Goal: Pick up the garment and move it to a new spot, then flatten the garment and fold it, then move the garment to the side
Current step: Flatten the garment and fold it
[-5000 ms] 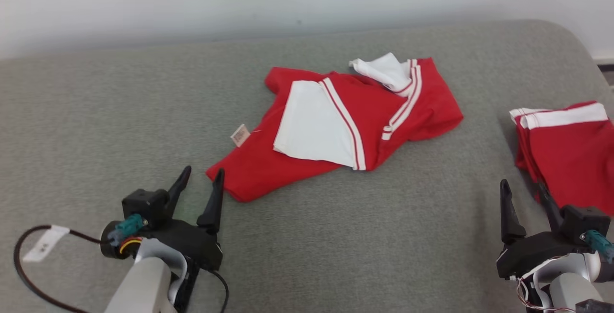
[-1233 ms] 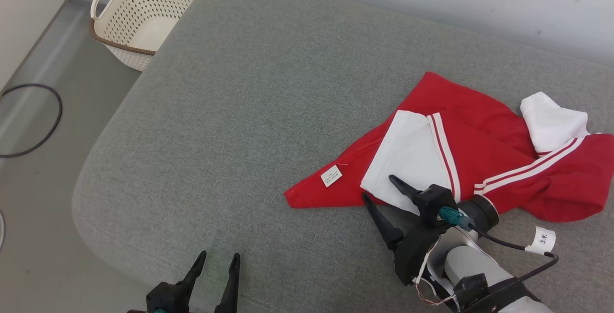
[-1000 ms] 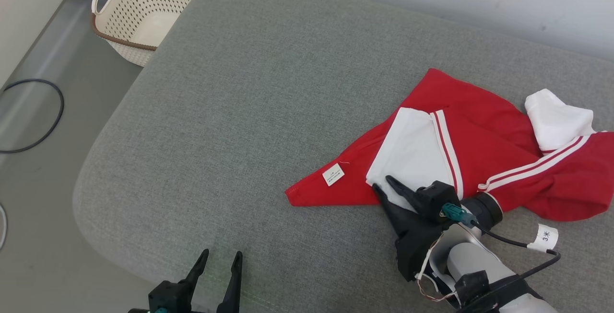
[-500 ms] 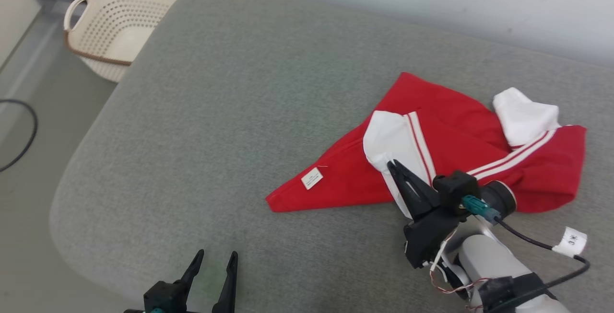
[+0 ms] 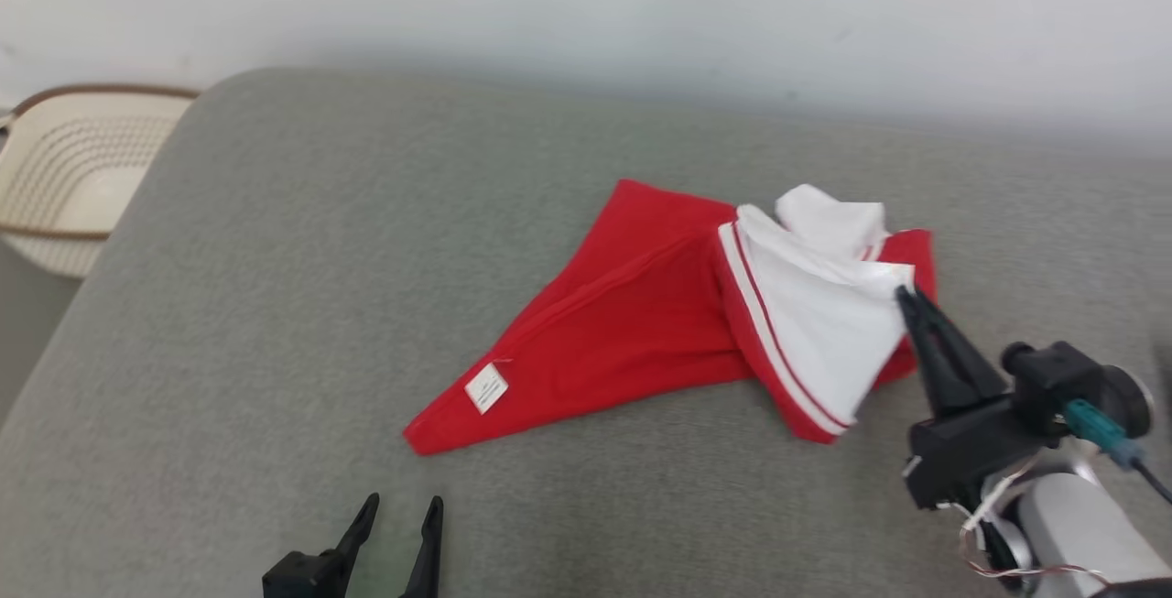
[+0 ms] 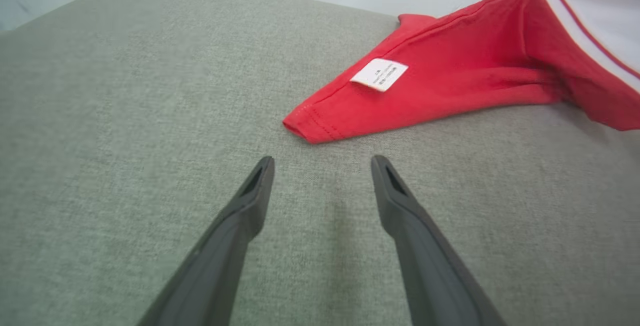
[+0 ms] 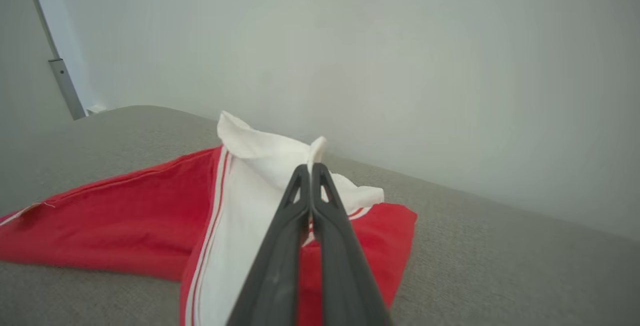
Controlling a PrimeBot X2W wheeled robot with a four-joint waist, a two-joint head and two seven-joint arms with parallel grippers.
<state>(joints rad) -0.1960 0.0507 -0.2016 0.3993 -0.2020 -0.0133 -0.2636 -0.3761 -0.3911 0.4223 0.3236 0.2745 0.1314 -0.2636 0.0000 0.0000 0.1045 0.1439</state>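
Observation:
The garment (image 5: 641,323) is a red top with white panels and red-and-white stripes, lying crumpled on the grey cushion (image 5: 366,241). My right gripper (image 5: 906,298) is shut on the corner of its white panel and holds that corner raised above the cushion, as the right wrist view shows at the fingertips (image 7: 310,168). The red hem with a small white label (image 5: 486,387) trails toward the lower left. My left gripper (image 5: 399,511) stands open with nothing between its fingers, just short of the hem tip (image 6: 305,129) of the garment (image 6: 450,81).
A cream perforated laundry basket (image 5: 64,177) stands off the cushion's left end. A pale wall (image 5: 586,3) runs behind the cushion. The cushion's rounded left edge (image 5: 82,305) drops to the floor.
My right gripper closed on the white panel's corner and pulled it up and to the right, folding the panel over. The head camera swung, shifting the whole picture. The left gripper stayed open.

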